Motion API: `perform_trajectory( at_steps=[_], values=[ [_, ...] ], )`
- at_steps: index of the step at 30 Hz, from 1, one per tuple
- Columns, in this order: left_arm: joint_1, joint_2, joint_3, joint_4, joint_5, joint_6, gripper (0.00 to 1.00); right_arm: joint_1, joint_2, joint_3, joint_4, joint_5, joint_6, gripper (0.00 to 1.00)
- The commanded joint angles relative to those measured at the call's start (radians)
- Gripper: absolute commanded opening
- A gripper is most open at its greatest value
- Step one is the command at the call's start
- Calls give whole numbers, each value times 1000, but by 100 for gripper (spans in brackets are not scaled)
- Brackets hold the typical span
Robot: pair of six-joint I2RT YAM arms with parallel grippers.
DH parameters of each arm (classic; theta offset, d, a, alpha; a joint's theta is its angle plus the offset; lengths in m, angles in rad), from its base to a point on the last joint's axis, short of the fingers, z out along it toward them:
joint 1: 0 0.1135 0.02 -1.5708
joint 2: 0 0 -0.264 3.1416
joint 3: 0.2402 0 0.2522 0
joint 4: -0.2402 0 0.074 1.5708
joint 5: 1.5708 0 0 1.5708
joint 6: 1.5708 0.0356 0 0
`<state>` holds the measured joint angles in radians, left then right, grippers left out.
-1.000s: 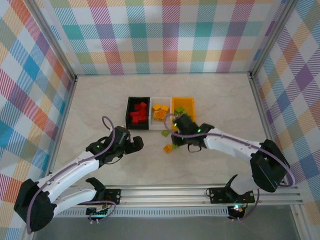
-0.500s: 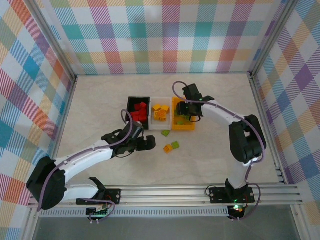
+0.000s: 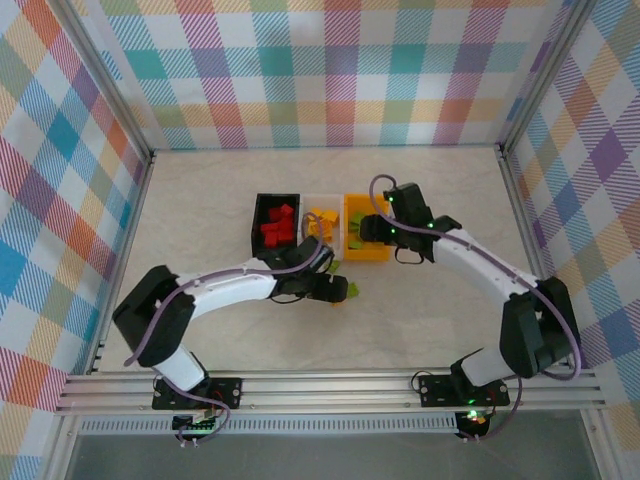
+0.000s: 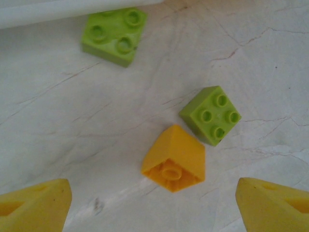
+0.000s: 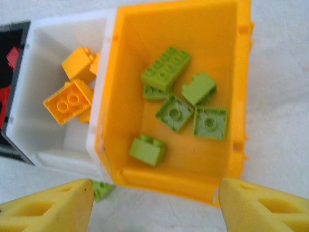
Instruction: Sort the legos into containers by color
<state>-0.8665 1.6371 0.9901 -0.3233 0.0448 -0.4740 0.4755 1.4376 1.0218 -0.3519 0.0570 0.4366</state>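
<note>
Both jaws apart, facing down: L over orange lego [image 4: 174,157] (upturned), R over bin [image 5: 169,180].

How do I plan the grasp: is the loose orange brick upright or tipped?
Tipped. The orange brick lies on its side, hollow underside toward the left wrist camera, unlike the studs-up green brick beside it.

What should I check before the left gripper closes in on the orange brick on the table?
1. Left gripper open and empty: ok.
2. Orange brick centred ahead of it: ok; it lies tipped, underside showing.
3. Gap to the nearest green brick: not ok, their corners nearly meet.
4. Room in the white bin: ok, just a few orange bricks inside.
5. Right gripper away from the drop path: cannot tell; it hangs open over the orange bin next door.
</note>
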Motion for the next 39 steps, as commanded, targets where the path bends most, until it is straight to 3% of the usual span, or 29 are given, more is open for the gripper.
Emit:
perform_trajectory(
  at_steps=[1, 10, 24, 27, 34, 39],
  values=[
    [-38, 66, 64, 6, 14, 61, 87, 4, -50, -78, 23, -21, 34, 70],
    [-94, 165, 96, -48, -73, 111, 77, 5, -123, -159, 24, 3, 45, 71],
    [-102, 184, 77, 16, -106, 163, 43, 5, -136, -169, 28, 7, 44, 71],
    [-102, 159, 55, 30, -103, 161, 38, 5, -136, -168, 27, 8, 42, 71],
    [-98, -22, -11, 19, -124, 108, 36, 5, -143, -179, 35, 0, 42, 71],
    [-5, -71, 84, -70, -159, 77, 34, 5, -146, -194, 52, -9, 49, 71]
  ],
)
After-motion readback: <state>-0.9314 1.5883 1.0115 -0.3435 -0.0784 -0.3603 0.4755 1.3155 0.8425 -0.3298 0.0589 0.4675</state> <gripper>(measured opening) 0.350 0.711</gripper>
